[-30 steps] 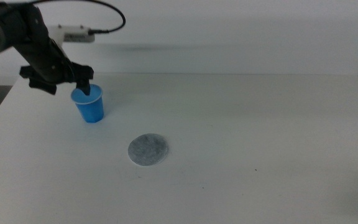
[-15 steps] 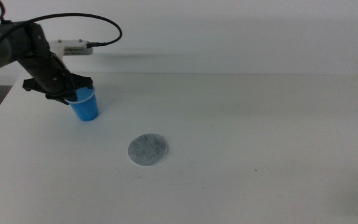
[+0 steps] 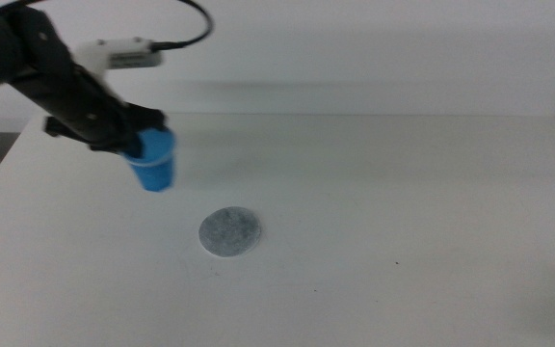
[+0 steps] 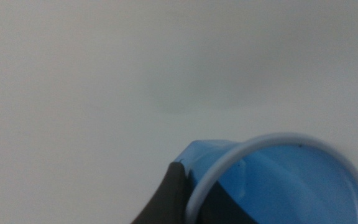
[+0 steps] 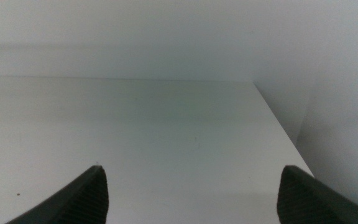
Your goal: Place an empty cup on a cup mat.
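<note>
The blue cup (image 3: 153, 164) hangs a little above the table at the left, tilted, held by its rim in my left gripper (image 3: 145, 141). In the left wrist view the cup (image 4: 278, 180) fills the lower right, its pale rim pinched between one jaw outside the wall and one inside. The round speckled grey cup mat (image 3: 228, 231) lies flat on the table, in front of and to the right of the cup, with nothing on it. My right gripper (image 5: 191, 193) is open and empty over the table's right part; it does not show in the middle view.
The white table (image 3: 403, 193) has its right edge near the right gripper, with a grey wall behind. A white box with a black cable (image 3: 123, 53) is mounted on the left arm near the wrist.
My left gripper has lifted the cup off the table and carried it a little to the right, toward the mat. The mat has not moved.
</note>
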Available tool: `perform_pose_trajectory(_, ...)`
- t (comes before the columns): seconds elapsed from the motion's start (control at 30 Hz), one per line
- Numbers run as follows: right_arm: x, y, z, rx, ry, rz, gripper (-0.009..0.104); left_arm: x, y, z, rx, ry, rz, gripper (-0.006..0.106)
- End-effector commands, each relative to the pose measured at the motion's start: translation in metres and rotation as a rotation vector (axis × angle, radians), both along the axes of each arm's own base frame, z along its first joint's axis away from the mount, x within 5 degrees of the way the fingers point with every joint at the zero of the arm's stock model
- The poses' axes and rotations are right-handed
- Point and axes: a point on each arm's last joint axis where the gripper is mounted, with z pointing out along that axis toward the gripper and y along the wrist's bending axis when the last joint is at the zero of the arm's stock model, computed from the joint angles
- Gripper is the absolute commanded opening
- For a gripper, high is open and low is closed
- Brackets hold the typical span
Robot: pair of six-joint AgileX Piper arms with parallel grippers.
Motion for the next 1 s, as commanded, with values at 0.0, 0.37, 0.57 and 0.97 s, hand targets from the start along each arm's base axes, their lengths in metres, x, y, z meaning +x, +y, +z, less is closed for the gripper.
perform_pose_trajectory(0.0, 0.0, 0.0, 0.0, -0.011, -0.01, 0.0, 0.093, -0.018, -0.023, 0.005, -0.037, 0.004, 0.004, -0.002)
perform_pose_trajectory(0.37, 0.0, 0.0, 0.0, -0.011, -0.01, 0.0, 0.093, -0.026, -0.093, -0.04, -0.022, 0.103, -0.049, -0.002)
perform_pose_trajectory(0.57, 0.0, 0.0, 0.0, -0.011, -0.01, 0.0, 0.093, -0.023, -0.098, -0.057, -0.036, 0.142, -0.062, -0.002)
perform_pose_trajectory(0.97, 0.0, 0.0, 0.0, -0.011, -0.01, 0.0, 0.093, -0.029, -0.092, -0.036, -0.006, 0.143, -0.119, 0.082)
